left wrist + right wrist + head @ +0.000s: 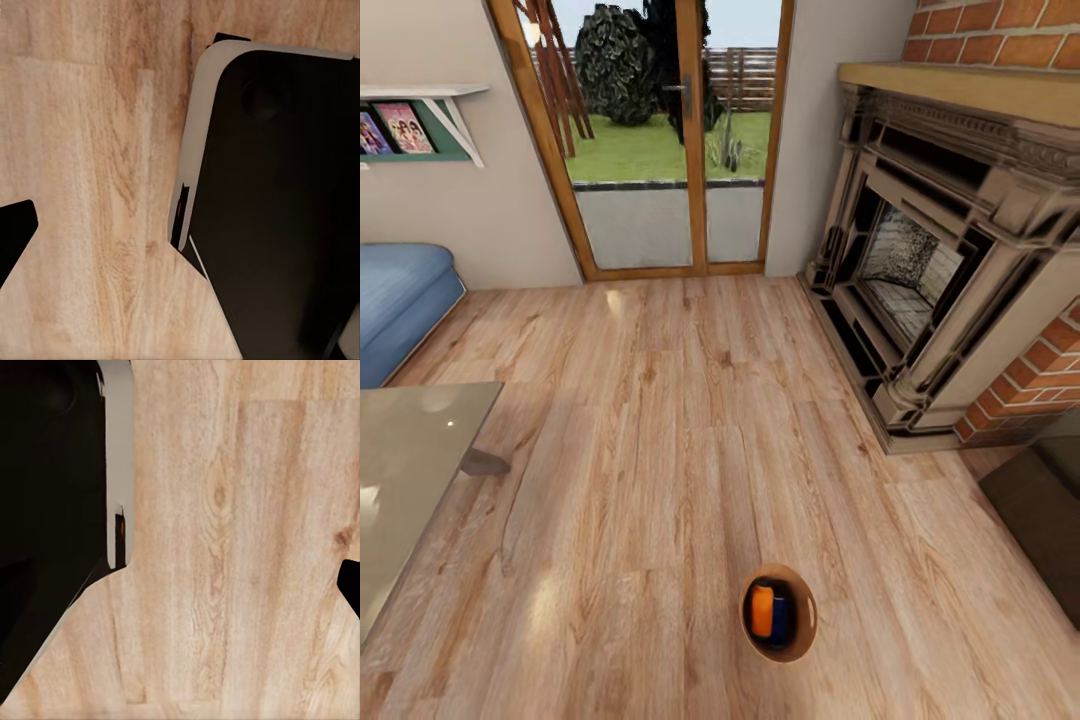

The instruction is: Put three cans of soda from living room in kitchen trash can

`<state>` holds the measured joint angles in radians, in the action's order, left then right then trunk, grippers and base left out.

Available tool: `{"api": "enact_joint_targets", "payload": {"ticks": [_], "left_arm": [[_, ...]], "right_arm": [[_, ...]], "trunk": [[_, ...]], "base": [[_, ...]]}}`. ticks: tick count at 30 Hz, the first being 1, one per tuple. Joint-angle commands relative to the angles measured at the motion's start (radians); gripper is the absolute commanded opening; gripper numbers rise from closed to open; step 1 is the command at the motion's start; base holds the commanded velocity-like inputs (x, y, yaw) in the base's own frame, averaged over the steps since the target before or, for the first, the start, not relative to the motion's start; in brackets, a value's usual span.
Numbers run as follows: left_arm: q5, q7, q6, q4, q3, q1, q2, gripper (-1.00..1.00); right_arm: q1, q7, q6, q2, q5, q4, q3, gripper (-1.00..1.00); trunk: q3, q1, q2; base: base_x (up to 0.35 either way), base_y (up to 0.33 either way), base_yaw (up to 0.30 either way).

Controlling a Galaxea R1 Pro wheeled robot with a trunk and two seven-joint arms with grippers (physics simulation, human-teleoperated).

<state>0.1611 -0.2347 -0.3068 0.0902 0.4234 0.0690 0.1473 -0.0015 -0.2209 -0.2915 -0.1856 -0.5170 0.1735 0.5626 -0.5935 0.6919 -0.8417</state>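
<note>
Here: bin [779,613], round, coppery inside, standing on the plank floor [660,420]. Contents: orange can [762,611] and blue can [780,618], side by side, touching; a third can may be hidden beneath. Wrist views: floor planks and the robot's dark base [285,202]; finger spread of either gripper cannot be told, nor the bin's place relative to them. Surroundings: fireplace [940,260], sofa [395,300], glass table [410,470], glazed doors [660,140].

Light wood-plank floor [680,420] runs to a wood-framed glass door [660,150] that shows a sunlit lawn and fence. A brick fireplace [950,250] stands at the right. At the left are a blue sofa [395,300], a glass-topped surface [405,470] and a wall shelf [420,120].
</note>
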Motion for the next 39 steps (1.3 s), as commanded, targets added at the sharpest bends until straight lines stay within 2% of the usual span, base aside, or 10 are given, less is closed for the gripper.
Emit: {"api": "enact_joint_targets", "payload": {"ticks": [1, 39], "left_arm": [[0.000, 0.000, 0.000, 0.000, 0.000, 0.000, 0.000, 1.00], [-0.001, 0.000, -0.002, 0.000, 0.000, 0.000, -0.005, 1.00]], "right_arm": [[0.000, 0.000, 0.000, 0.000, 0.000, 0.000, -0.001, 1.00], [0.000, 0.000, 0.000, 0.000, 0.000, -0.011, -0.002, 1.00]], "trunk": [[0.003, -0.004, 0.007], [0.122, -0.150, 0.273]], "base": [[0.000, 0.000, 0.000], [0.000, 0.000, 0.000]]}}
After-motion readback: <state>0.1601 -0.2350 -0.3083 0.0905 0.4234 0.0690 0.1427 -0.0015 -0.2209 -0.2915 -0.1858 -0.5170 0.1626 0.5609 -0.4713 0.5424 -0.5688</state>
